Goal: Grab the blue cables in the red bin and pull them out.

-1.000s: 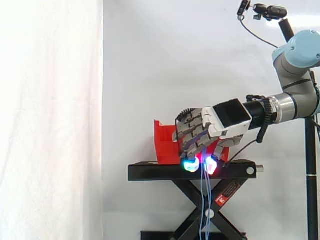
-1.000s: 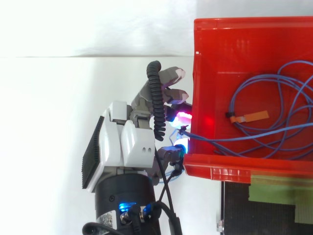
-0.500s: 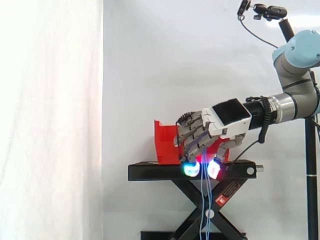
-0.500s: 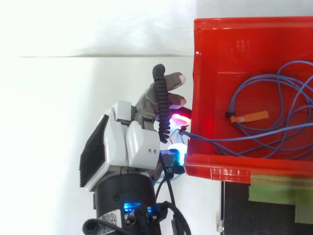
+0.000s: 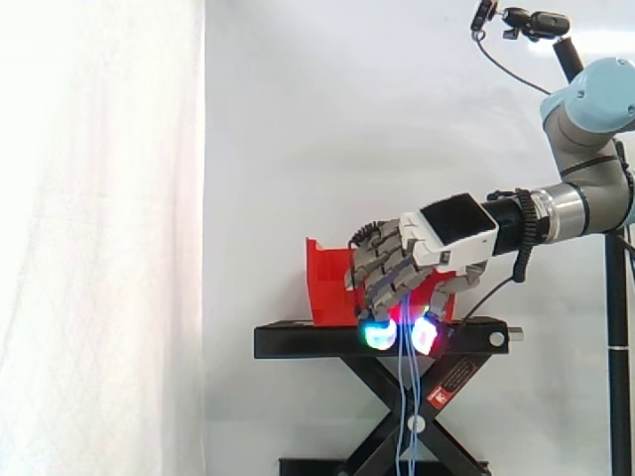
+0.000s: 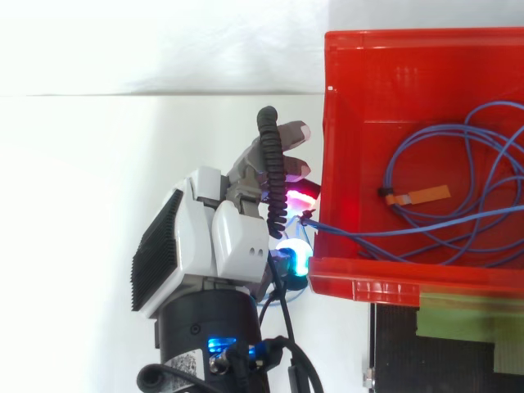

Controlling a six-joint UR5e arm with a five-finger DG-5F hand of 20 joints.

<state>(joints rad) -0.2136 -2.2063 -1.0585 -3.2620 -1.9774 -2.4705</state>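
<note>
The red bin stands on the black stand and holds loops of thin blue cables with an orange tag. A few strands run over the bin's wall to my hand, which sits just outside the bin with its fingers open around them. From the side, my hand hangs in front of the red bin, fingertips glowing cyan and magenta at the stand's top. The blue cables dangle straight down below it.
The stand's scissor legs are under the bin. A white curtain fills the left and background. Green tape lies on the stand's top beside the bin. The arm reaches in from the right.
My hand has rolled slightly and drifted a little toward the bin's corner while staying open around the strands. The cable loops inside the bin look unchanged.
</note>
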